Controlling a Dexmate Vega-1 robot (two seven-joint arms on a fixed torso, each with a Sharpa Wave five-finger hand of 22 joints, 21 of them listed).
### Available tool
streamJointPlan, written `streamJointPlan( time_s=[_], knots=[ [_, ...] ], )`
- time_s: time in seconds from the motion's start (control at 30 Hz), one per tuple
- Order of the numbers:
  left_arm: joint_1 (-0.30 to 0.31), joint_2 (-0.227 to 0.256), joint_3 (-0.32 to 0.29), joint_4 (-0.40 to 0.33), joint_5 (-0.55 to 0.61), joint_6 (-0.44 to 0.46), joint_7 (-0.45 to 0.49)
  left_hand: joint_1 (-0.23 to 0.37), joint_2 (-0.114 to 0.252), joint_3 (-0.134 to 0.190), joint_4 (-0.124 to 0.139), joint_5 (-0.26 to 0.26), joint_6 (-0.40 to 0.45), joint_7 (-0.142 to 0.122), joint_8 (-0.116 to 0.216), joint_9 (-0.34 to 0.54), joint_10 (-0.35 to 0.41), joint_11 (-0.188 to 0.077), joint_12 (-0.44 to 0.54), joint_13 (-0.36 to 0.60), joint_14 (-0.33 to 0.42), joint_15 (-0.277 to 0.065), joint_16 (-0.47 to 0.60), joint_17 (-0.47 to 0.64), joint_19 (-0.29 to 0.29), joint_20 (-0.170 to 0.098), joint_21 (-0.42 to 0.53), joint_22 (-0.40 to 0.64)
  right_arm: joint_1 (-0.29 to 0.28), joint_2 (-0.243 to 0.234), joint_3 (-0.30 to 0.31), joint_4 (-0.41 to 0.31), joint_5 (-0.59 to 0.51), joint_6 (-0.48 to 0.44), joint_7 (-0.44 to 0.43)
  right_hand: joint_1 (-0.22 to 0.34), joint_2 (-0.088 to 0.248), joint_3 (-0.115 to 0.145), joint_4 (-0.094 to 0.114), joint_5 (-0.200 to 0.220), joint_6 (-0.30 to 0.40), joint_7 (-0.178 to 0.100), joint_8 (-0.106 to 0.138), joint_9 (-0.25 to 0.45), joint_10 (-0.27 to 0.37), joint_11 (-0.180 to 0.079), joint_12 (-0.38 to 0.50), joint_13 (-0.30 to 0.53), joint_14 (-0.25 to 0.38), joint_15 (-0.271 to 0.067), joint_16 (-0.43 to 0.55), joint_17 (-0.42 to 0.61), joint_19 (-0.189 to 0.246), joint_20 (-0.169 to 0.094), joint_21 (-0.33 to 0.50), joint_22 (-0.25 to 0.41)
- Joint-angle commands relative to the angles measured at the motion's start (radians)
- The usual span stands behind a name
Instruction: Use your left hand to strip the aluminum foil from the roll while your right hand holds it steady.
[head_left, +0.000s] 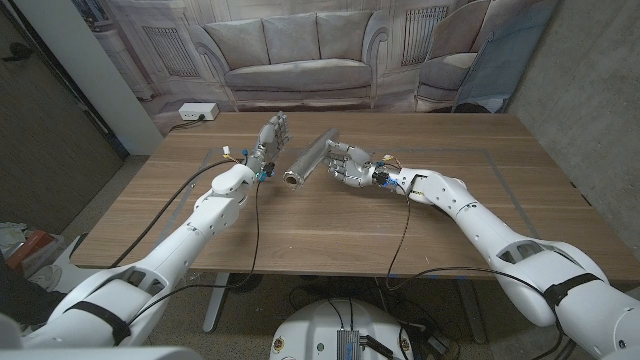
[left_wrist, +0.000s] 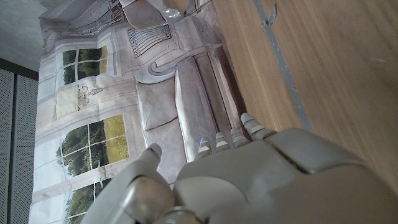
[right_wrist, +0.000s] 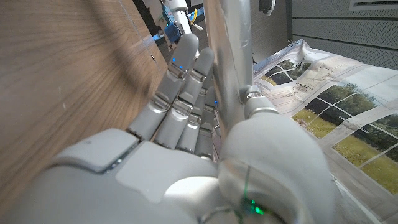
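Observation:
The aluminum foil roll (head_left: 308, 160) is held slantwise above the wooden table (head_left: 330, 230) at the back middle, its open end (head_left: 293, 179) toward me. My right hand (head_left: 348, 165) grips the roll from its right side. In the right wrist view the fingers (right_wrist: 180, 93) and the thumb (right_wrist: 261, 112) wrap round the silver roll (right_wrist: 233, 50). My left hand (head_left: 270, 138) is raised just left of the roll, apart from it, fingers straight and holding nothing. The left wrist view shows its back (left_wrist: 261, 180) with the fingertips (left_wrist: 217, 140) pointing at the backdrop.
A white power strip (head_left: 195, 112) sits at the table's back left corner. A printed sofa backdrop (head_left: 300, 50) hangs behind the table. Thin tape lines (head_left: 500, 170) mark a rectangle on the wood. Cables run along both forearms.

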Motion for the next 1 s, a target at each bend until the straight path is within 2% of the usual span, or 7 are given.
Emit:
streamJointPlan(
  time_s=[0.03, 0.37, 0.5, 0.8, 0.9, 0.97, 1.0],
  knots=[
    [-0.008, -0.004, 0.003, 0.008, 0.002, 0.002, -0.003, 0.001, 0.033, -0.003, 0.0, -0.001, -0.004, 0.002, -0.004, 0.002, -0.005, 0.003, -0.001, 0.005, -0.009, -0.004, 0.004, 0.002, 0.003, 0.002, -0.003, 0.003, 0.003, 0.021, 0.01, 0.032, -0.005, 0.05, 0.008, 0.042, 0.054, 0.17, 0.167, -0.001, 0.003, 0.012, 0.098, 0.473, 0.019, -0.004, -0.002, -0.004, 0.011, -0.019, 0.004, -0.004, 0.005, -0.1, -0.002, 0.003],
    [-0.023, -0.013, 0.009, 0.027, 0.006, -0.001, -0.01, 0.001, 0.032, -0.004, 0.0, -0.001, -0.004, 0.002, -0.004, 0.001, -0.005, 0.001, -0.001, 0.005, -0.009, -0.003, 0.004, 0.002, 0.003, 0.002, -0.004, 0.003, -0.028, 0.027, 0.044, 0.011, 0.027, 0.045, -0.026, 0.046, 0.052, 0.183, 0.163, 0.0, 0.006, 0.011, 0.114, 0.485, 0.017, -0.007, -0.021, -0.022, 0.018, -0.018, 0.005, -0.017, 0.001, -0.098, -0.007, 0.002],
    [-0.023, -0.012, 0.008, 0.021, 0.008, 0.006, -0.001, 0.001, 0.032, -0.004, 0.0, -0.001, -0.004, 0.002, -0.004, 0.001, -0.006, 0.003, -0.002, 0.005, -0.009, -0.003, 0.003, 0.002, 0.003, 0.002, -0.004, 0.003, -0.029, 0.037, 0.053, 0.027, 0.044, 0.035, -0.018, 0.025, 0.055, 0.198, 0.19, -0.004, -0.025, 0.013, 0.103, 0.469, -0.017, 0.032, -0.059, -0.044, -0.011, -0.015, -0.006, -0.035, 0.005, -0.096, -0.027, -0.013],
    [-0.024, -0.011, 0.009, 0.017, 0.013, 0.008, 0.002, 0.001, 0.033, -0.005, 0.0, -0.001, -0.005, 0.002, -0.004, 0.001, -0.006, 0.003, -0.001, 0.005, -0.01, -0.003, 0.003, 0.002, 0.003, 0.002, -0.005, 0.003, -0.035, 0.063, 0.078, 0.058, 0.082, 0.023, -0.013, 0.007, 0.074, 0.219, 0.214, -0.009, -0.048, 0.02, 0.097, 0.461, 0.004, 0.05, -0.071, -0.061, 0.012, -0.017, 0.007, -0.048, 0.039, -0.097, -0.03, -0.02],
    [-0.023, -0.01, 0.009, 0.013, 0.014, 0.008, 0.007, 0.001, 0.032, -0.005, 0.0, -0.001, -0.004, 0.001, -0.004, 0.001, -0.006, 0.002, -0.001, 0.005, -0.009, -0.004, 0.003, 0.002, 0.004, 0.001, -0.005, 0.003, -0.048, 0.073, 0.094, 0.048, 0.105, 0.005, -0.032, -0.028, 0.08, 0.242, 0.246, -0.016, -0.084, 0.037, 0.078, 0.442, 0.013, 0.071, -0.082, -0.074, 0.024, -0.016, 0.012, -0.059, 0.071, -0.094, -0.039, -0.026],
    [-0.023, -0.01, 0.009, 0.013, 0.012, 0.008, 0.002, 0.001, 0.032, -0.005, 0.0, -0.001, -0.005, 0.002, -0.004, 0.001, -0.006, 0.002, -0.001, 0.005, -0.01, -0.003, 0.003, 0.002, 0.003, 0.003, -0.006, 0.003, -0.05, 0.076, 0.099, 0.05, 0.113, -0.001, -0.031, -0.07, 0.079, 0.242, 0.267, -0.022, -0.09, 0.051, 0.068, 0.431, 0.016, 0.089, -0.087, -0.079, 0.025, -0.01, 0.012, -0.065, 0.085, -0.086, -0.047, -0.029],
    [-0.022, -0.01, 0.009, 0.011, 0.013, 0.008, 0.005, 0.001, 0.032, -0.005, 0.0, -0.001, -0.005, 0.002, -0.004, 0.001, -0.006, 0.003, -0.001, 0.005, -0.01, -0.003, 0.003, 0.002, 0.003, 0.003, -0.006, 0.003, -0.052, 0.077, 0.1, 0.048, 0.115, -0.003, -0.031, -0.116, 0.074, 0.238, 0.272, -0.027, -0.11, 0.056, 0.05, 0.416, 0.016, 0.099, -0.089, -0.076, 0.028, -0.002, 0.014, -0.071, 0.092, -0.081, -0.055, -0.03]
  ],
)
